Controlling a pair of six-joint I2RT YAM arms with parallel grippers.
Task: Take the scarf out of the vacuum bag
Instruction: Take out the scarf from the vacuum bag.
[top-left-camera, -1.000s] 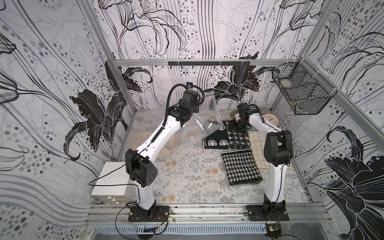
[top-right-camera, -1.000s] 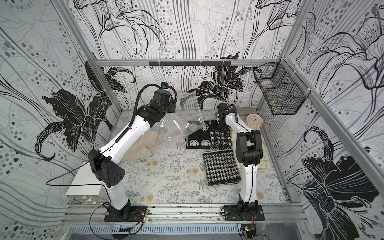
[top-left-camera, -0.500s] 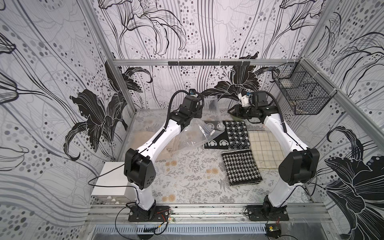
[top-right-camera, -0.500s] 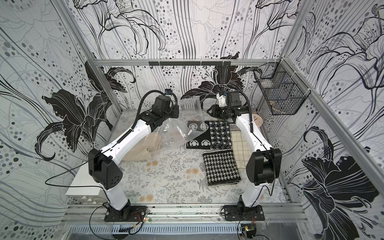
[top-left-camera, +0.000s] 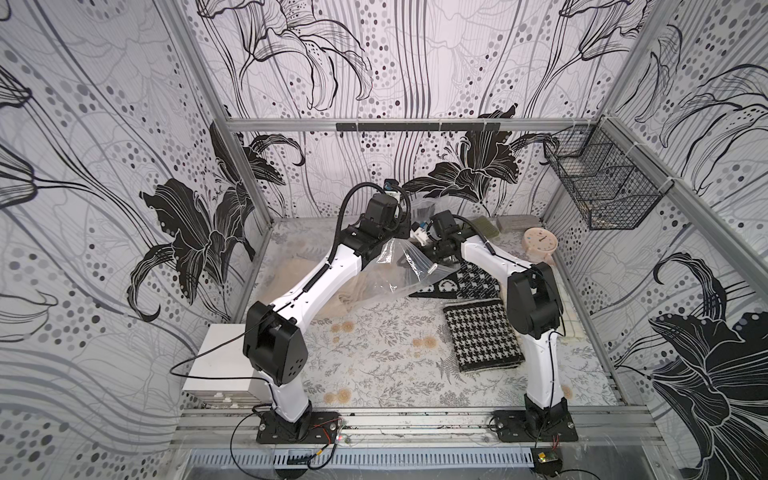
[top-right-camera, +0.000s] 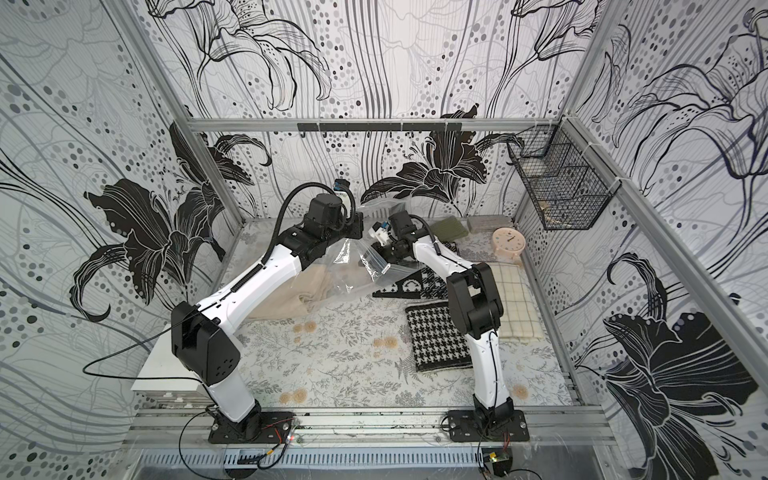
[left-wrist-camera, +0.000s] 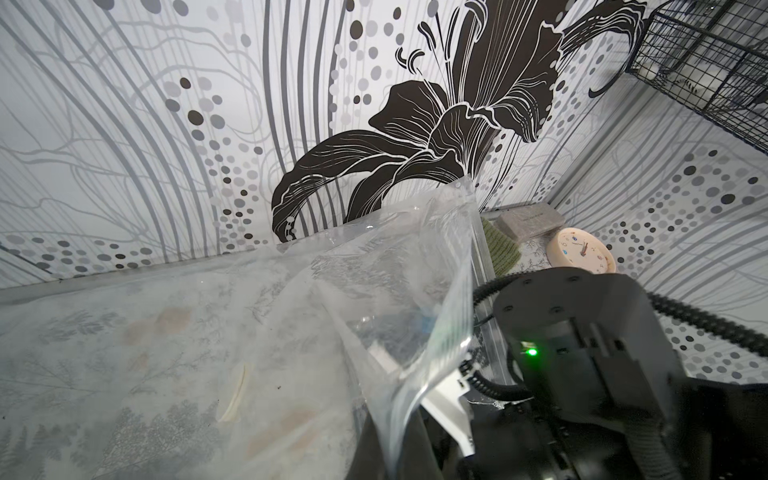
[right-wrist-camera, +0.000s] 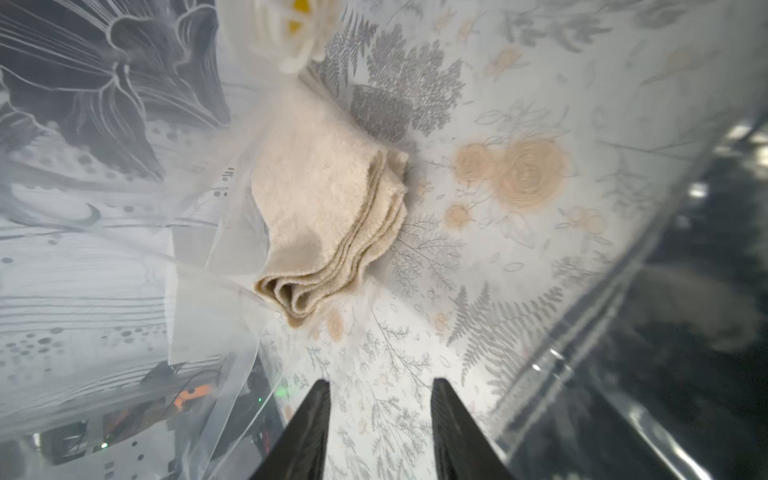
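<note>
Right wrist view: folded cream scarf (right-wrist-camera: 328, 199) inside clear vacuum bag (right-wrist-camera: 216, 245).

table (top-right-camera: 340, 365) | on it: vacuum bag (top-right-camera: 347, 282) partly, houndstooth cloth (top-right-camera: 436, 340), checked cloth (top-right-camera: 515, 303), clock (top-right-camera: 508, 243)

a folded houndstooth cloth (top-left-camera: 482, 334) is lying flat on the floral table cover (top-left-camera: 374, 353), toward the right side. just behind it, a black cloth with white half-circles (top-right-camera: 405, 286) is lying against a smaller black-and-white patterned cloth (top-right-camera: 432, 282). a cream checked cloth (top-right-camera: 515, 299) is lying along the table's right edge in a top view. in the back right corner, a round pale pink clock (top-left-camera: 540, 240) is sitting near a green knit piece (top-left-camera: 486, 226) and a grey folded piece (top-left-camera: 517, 222). a black wire basket (top-left-camera: 602, 183) is hanging on the right wall. a white box (top-left-camera: 220, 357) is sitting off the front left corner. a black hook rail (top-left-camera: 415, 126) is running along the back bar.
</note>
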